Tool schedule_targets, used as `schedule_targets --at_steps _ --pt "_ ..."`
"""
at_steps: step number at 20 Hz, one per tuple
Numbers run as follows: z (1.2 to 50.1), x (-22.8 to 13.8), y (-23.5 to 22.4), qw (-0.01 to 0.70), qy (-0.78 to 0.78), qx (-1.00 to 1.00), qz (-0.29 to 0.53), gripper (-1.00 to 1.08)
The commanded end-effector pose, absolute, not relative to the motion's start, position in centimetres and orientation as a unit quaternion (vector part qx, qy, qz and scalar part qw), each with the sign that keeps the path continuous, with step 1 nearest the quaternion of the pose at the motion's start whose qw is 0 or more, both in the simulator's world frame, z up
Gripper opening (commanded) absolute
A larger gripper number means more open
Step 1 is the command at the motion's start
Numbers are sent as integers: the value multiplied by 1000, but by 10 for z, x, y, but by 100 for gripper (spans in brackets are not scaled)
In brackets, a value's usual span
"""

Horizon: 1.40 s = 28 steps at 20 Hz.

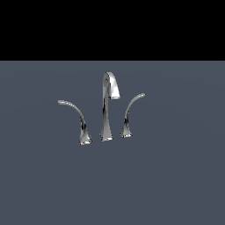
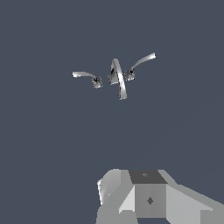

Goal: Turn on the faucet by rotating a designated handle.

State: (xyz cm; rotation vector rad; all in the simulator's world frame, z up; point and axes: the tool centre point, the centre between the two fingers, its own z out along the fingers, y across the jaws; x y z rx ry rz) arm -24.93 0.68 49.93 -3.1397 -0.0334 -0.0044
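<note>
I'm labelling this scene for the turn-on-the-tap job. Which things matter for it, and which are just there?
Belongs to the job:
- long lever, the one to turn
- hand, far from the tap

Just there:
- spout
- short lever, tip swept upward
- grey floor

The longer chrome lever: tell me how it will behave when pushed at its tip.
The handle looks like rigid polished metal, so it probably won't flex. Its chrome finish suggests the fingers could slip along the thin neck. It rises from a flared base on the grey surface, so it will likely pivot there rather than slide or tip.
</note>
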Motion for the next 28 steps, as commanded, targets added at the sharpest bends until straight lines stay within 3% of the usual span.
schedule_targets --at_steps 1,14,28 --pt "499 -249 7 1 -11 -1000 -1 -100" --pt "477 -244 25 1 34 -999 -1 -100" --pt "410 -217 75 1 169 -986 0 -100"
